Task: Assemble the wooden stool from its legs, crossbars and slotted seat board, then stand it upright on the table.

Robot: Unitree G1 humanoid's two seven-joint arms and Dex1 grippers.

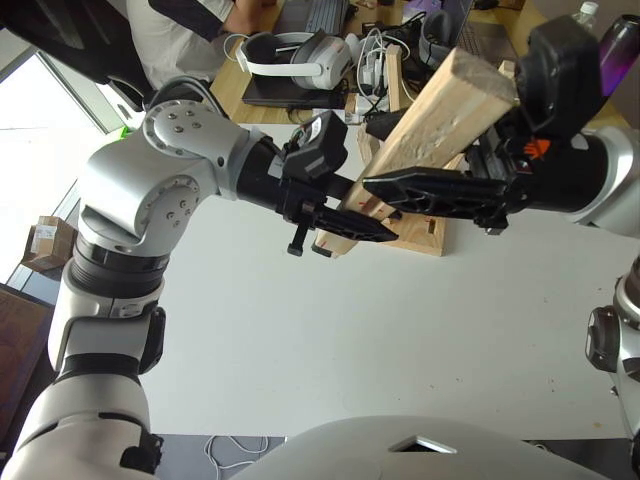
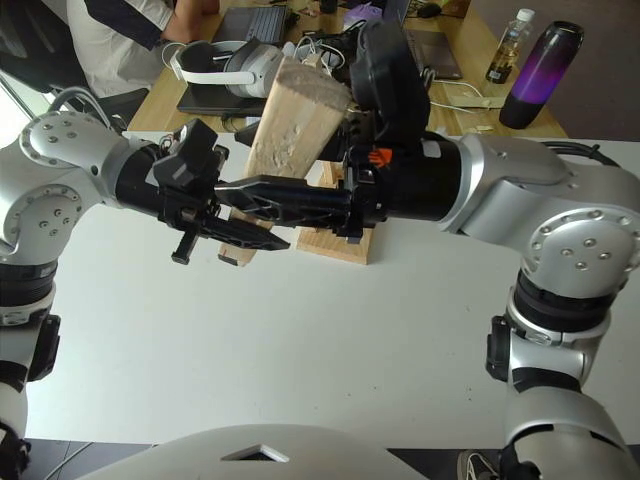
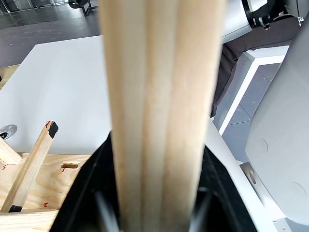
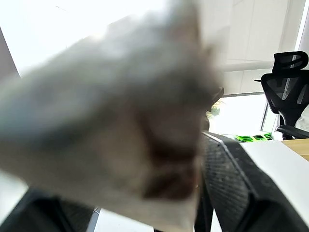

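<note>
Left eye view: left gripper point(image 1: 352, 224) has its fingers clamped on the low end of the tilted wooden leg piece point(image 1: 450, 110), right gripper point(image 1: 378, 190) clamped midway, at upper centre. Beneath it, the slotted seat board point(image 1: 432, 238) lies on the tabletop point(image 1: 350, 340). Best to lower squarely into a slot.

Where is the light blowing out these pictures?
Right wrist view: white window light behind the wooden piece, leaving its end dark. Left eye view: a washed-out bright patch at the left edge. Left wrist view: even light on the table.
</note>
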